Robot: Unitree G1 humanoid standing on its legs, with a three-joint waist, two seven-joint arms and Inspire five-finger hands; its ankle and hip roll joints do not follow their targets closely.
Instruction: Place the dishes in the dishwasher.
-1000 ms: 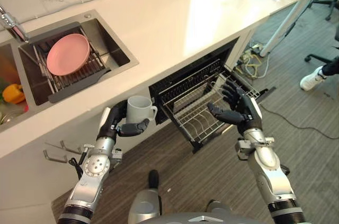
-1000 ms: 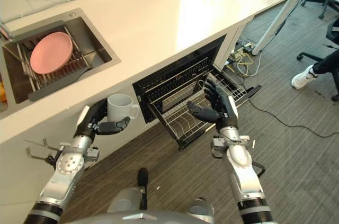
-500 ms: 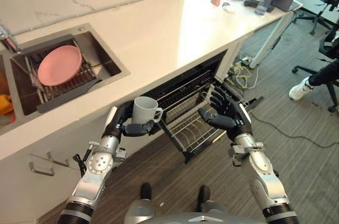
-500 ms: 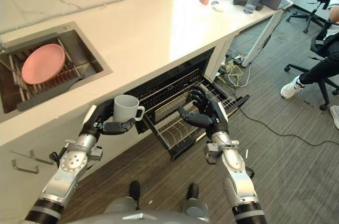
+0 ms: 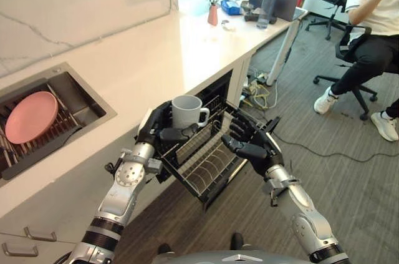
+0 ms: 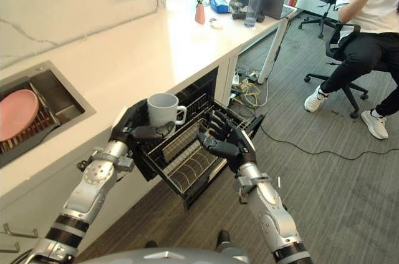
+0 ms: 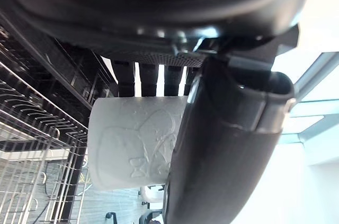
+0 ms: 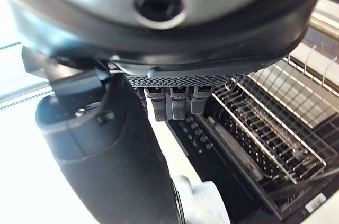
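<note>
Since a second ago, the white mug [image 5: 189, 112] has moved right, from beside the worktop [image 5: 156, 52] edge to above the dishwasher rack [image 5: 201, 165]. Left to right: a pink plate [image 5: 30, 117] in the sink [image 5: 87, 109], the left hand [image 5: 163, 130] clasping the mug, then the right hand [image 5: 249, 144], fingers seemingly loosely spread, empty.

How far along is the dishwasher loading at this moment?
Done: the dishwasher rack is pulled out, with no dishes visible in it. In hand: the left hand grips a white mug over the rack; the right hand is open beside it. Left: seating the mug, and the pink plate in the sink.
</note>
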